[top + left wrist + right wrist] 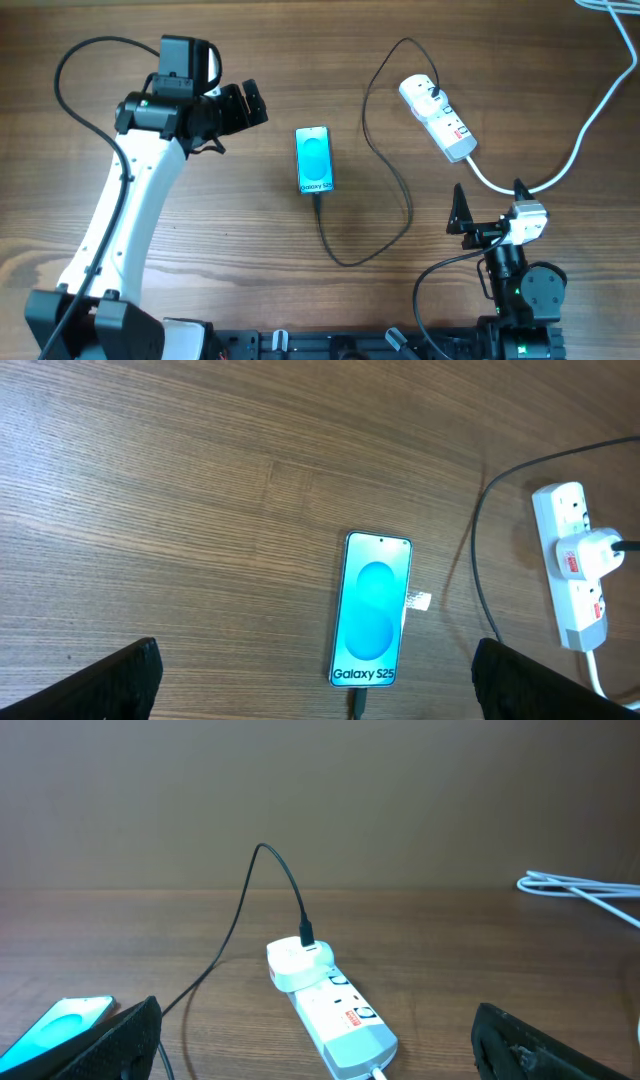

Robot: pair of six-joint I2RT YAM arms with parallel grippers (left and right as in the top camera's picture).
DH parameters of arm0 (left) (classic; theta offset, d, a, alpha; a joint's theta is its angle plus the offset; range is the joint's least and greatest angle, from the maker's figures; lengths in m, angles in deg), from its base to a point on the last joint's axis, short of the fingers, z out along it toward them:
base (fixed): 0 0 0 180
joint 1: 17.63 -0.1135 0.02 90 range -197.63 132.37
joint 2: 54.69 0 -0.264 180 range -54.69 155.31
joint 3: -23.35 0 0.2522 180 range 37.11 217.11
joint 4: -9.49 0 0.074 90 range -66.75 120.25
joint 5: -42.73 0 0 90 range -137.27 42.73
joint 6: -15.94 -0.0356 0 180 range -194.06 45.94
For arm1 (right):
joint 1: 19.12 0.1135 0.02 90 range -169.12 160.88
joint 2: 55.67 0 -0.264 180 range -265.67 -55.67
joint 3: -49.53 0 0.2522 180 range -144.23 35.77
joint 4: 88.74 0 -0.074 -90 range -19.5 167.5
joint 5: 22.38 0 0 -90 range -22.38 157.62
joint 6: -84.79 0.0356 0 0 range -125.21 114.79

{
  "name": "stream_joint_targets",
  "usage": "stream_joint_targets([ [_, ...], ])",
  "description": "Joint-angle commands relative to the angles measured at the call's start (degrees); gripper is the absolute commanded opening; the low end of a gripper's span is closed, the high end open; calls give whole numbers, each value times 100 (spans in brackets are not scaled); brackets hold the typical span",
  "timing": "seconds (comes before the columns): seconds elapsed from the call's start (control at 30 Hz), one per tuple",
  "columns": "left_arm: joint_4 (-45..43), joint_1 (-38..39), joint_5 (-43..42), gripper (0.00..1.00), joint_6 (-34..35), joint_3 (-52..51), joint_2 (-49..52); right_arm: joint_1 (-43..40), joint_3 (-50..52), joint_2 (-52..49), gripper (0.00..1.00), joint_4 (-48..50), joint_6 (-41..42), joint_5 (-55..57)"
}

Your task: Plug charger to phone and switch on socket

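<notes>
Wood-grain table (230, 220) stretches under both my arms. My left claw (252, 105) hangs spread wide above it, pinching nothing. Just beyond it the phone (372, 610) lies flat, turquoise screen up, its black text end turned toward my base. The charger (410, 215) meets that end with its small black plug, touching the phone's edge. From there the thin cable loops off toward my right claw (488, 205), then curves back away from it.

My right claw is spread open too, holding nothing. The thick white cord (585, 130) passes close by it. Ahead of this claw lies the socket (335, 1015), well apart from the phone, which sits off to the claw's left. A white adapter (298, 965) sits on the socket's far end with the black cable rising out of it. I cannot tell how the red switches are set.
</notes>
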Motion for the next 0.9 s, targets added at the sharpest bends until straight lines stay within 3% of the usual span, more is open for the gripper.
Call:
stream_joint_targets([
  [0.0,11,0,59,100,44,-26,-505,-26,13,79,100,7,-48,92],
  [0.5,354,-11,332,100,52,-153,-2162,-26,13,79,100,9,-50,92],
  [0.87,496,-11,334,100,48,-153,-4063,-26,13,79,100,9,-50,92],
])
